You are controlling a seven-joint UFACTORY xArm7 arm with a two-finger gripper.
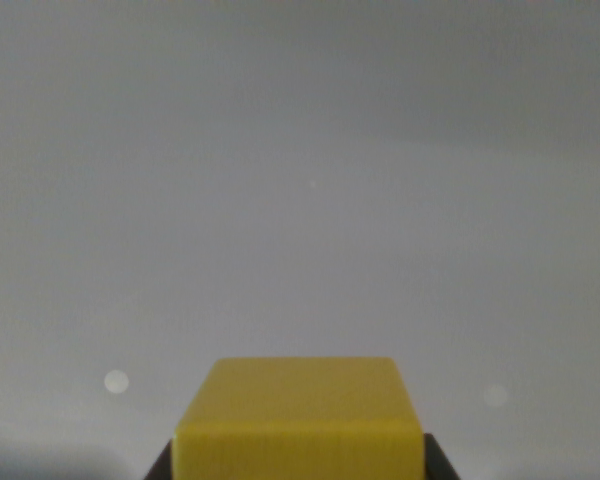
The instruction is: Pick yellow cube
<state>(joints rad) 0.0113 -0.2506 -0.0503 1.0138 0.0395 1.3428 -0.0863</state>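
The yellow cube (300, 420) fills the bottom middle of the wrist view, with its top face and front face showing. Only slivers of my gripper (298, 462) appear: a dark finger (160, 466) lies against the cube's left side and another (437, 460) against its right side. The jaws stand closed on the cube. The cube's lower part is cut off by the frame's bottom edge.
A plain pale grey surface (300, 200), out of focus, lies behind the cube. Two faint round light spots (116, 381) (495, 396) mark it to either side of the cube.
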